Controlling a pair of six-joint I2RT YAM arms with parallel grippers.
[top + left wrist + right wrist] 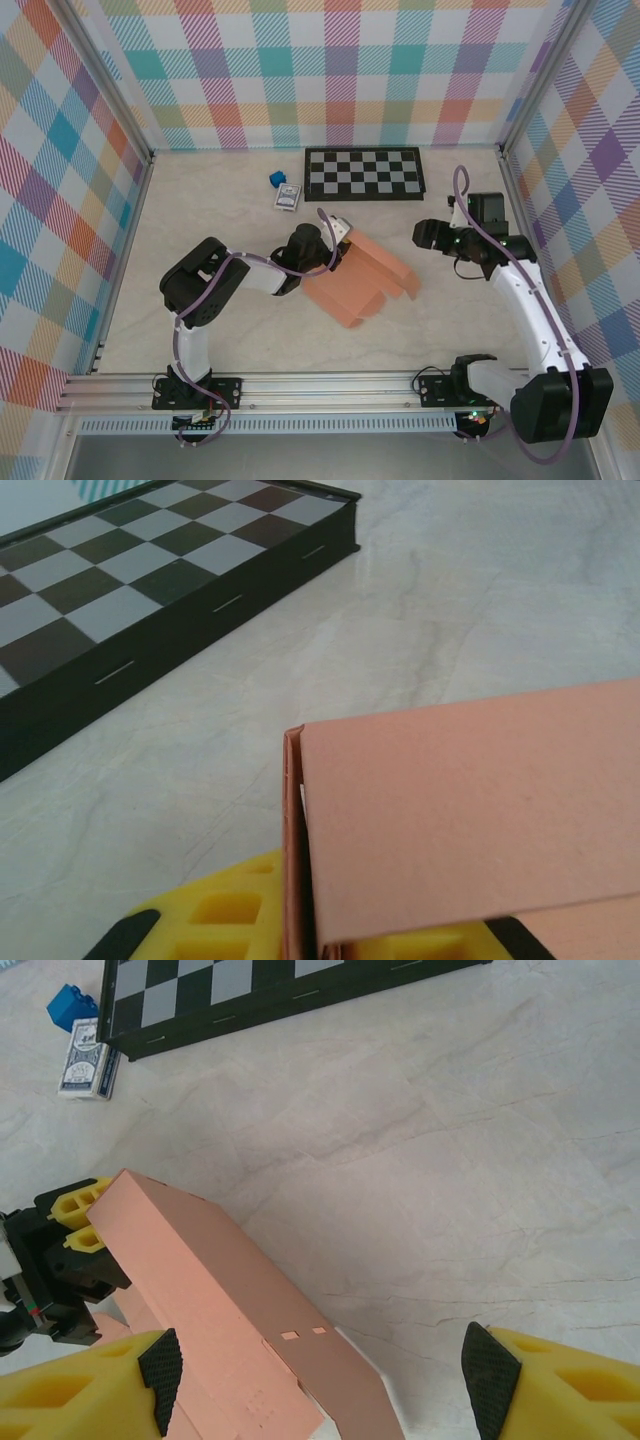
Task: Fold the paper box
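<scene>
The paper box [362, 283] lies on the bench [210, 210] at the middle of the top view, below the chessboard [365, 172] and well apart from it, between the two arms. It is partly formed: one long panel is lifted into a sloping wall, and other flaps lie flat toward the lower middle of the frame. The left gripper [332, 246] sits at the box's upper-left end. In its wrist view the folded edge of the raised panel runs between the yellow fingers [235, 912], which stand narrow, one on each side of the card, so they appear to pinch that end. The right gripper [432, 236] hovers right of the box and apart from it, its fingers [560, 1390] spread wide and holding nothing. Its wrist view looks along the raised panel, where two small slots show near the lower centre. The step in hand looks like raising and creasing a side wall while the left arm anchors it. The next move probably calls for the right arm to come in on the free end and press or tuck a flap without dragging the panel out of the pinch, since thin card may buckle if squeezed hard.
</scene>
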